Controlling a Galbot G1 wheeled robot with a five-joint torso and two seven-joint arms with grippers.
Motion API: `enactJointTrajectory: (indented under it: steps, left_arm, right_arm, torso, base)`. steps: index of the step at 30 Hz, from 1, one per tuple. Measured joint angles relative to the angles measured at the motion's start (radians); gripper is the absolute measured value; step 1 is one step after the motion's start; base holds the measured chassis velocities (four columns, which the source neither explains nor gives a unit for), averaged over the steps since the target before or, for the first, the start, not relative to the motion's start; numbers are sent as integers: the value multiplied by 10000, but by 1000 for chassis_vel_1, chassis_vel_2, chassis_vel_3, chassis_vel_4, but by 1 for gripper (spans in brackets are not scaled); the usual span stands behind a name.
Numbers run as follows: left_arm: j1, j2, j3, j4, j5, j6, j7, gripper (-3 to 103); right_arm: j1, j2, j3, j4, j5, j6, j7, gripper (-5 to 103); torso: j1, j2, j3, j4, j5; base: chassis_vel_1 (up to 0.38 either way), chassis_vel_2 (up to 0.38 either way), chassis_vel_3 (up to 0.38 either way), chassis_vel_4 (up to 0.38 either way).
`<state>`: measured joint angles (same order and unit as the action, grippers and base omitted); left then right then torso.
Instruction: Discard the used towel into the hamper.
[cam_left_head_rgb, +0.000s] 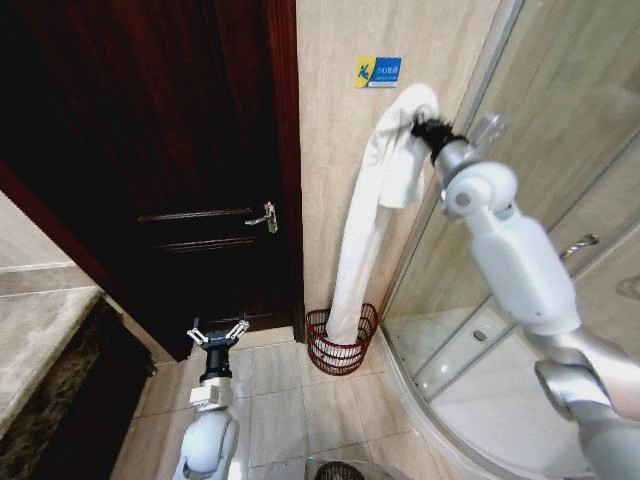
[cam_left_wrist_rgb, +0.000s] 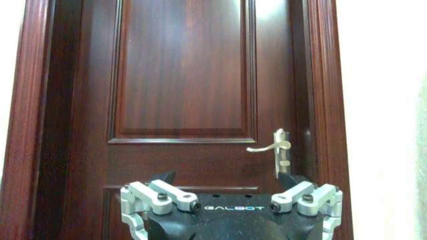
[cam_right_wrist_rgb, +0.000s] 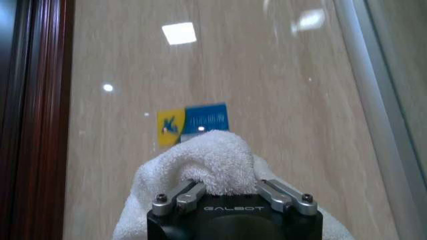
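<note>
A long white towel (cam_left_head_rgb: 372, 205) hangs from my right gripper (cam_left_head_rgb: 424, 128), which is raised high against the beige wall and shut on the towel's top fold. In the right wrist view the towel (cam_right_wrist_rgb: 210, 160) bulges up between the closed fingers (cam_right_wrist_rgb: 183, 196). Its lower end drops into the hamper (cam_left_head_rgb: 341, 340), a small dark red woven basket on the floor by the door frame. My left gripper (cam_left_head_rgb: 218, 333) is held low in front of the door, open and holding nothing; in the left wrist view its fingers (cam_left_wrist_rgb: 167, 195) are spread wide.
A dark wooden door (cam_left_head_rgb: 170, 150) with a metal lever handle (cam_left_head_rgb: 265, 216) fills the left. The curved glass shower enclosure (cam_left_head_rgb: 520, 330) stands to the right of the hamper. A stone counter edge (cam_left_head_rgb: 40, 350) is at the far left. A blue-yellow sign (cam_left_head_rgb: 377, 71) is on the wall.
</note>
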<state>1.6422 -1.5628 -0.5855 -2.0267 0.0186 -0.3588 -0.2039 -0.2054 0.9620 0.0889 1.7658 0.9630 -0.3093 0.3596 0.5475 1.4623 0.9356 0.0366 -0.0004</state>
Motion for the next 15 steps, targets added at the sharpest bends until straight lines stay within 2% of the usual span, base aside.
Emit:
enactJointTrajectory:
  steps: [6,9,15]
  left_arm:
    - [148,-9,-185,-202,-43,12,-120,100]
    - [231,-121,-57,-341,-273,324,-284,100]
    - [325,-270,92,-354,-204,461,-566,100]
  right_arm:
    - [-1096,78,213,301,-397,201,-166,10]
    - [-2063,226,594,364,-1000,591,-643,10]
    - [-2981,416,982,286,-1507,962,-863,10]
  torso:
    - [0,0,0,2,3]
    - [-2,-2,-1,2,6]
    - [-86,-182,-94,1,5]
  base:
    - [0,0,0,0]
    - [0,0,0,0]
    - [0,0,0,0]
